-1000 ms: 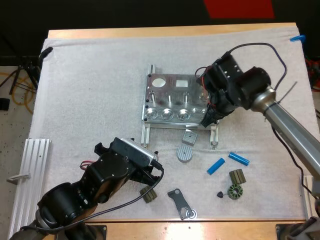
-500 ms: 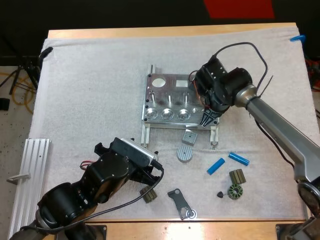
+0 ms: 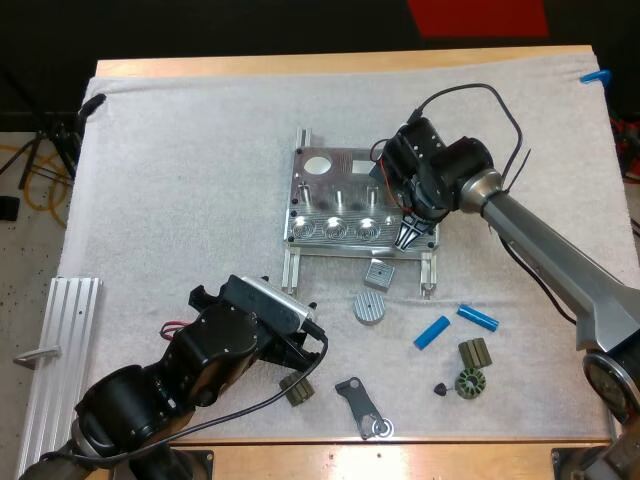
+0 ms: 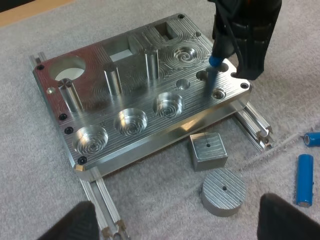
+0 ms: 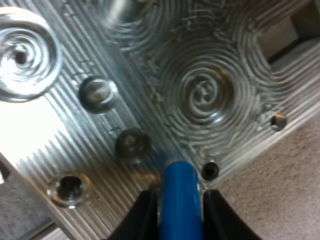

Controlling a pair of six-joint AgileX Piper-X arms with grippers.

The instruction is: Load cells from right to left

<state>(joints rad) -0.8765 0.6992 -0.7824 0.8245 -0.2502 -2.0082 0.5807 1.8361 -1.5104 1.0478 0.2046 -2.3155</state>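
The metal fixture (image 3: 345,210) lies mid-mat, with round pockets along its near edge. My right gripper (image 3: 410,236) hangs over the fixture's right end, shut on a blue cylinder (image 5: 180,200). That cylinder's tip is just above the plate (image 5: 200,95), beside a small hole (image 5: 132,144). The left wrist view shows the same blue cylinder (image 4: 215,64) pointing down at the holes on the fixture (image 4: 130,95). My left gripper (image 3: 300,355) is held high near the mat's front; its fingers (image 4: 75,225) stand apart, open, holding nothing.
Two loose blue cylinders (image 3: 432,331) (image 3: 478,318) lie right of a grey block (image 3: 378,273) and a grey disc (image 3: 369,307). Dark parts (image 3: 475,353) (image 3: 468,383) and a flat bracket (image 3: 362,408) sit near the front. A ribbed aluminium rail (image 3: 60,350) lies at the left edge.
My right gripper has shifted left and turned, bringing the blue cylinder in over the fixture's right-end holes. The left arm has not moved.
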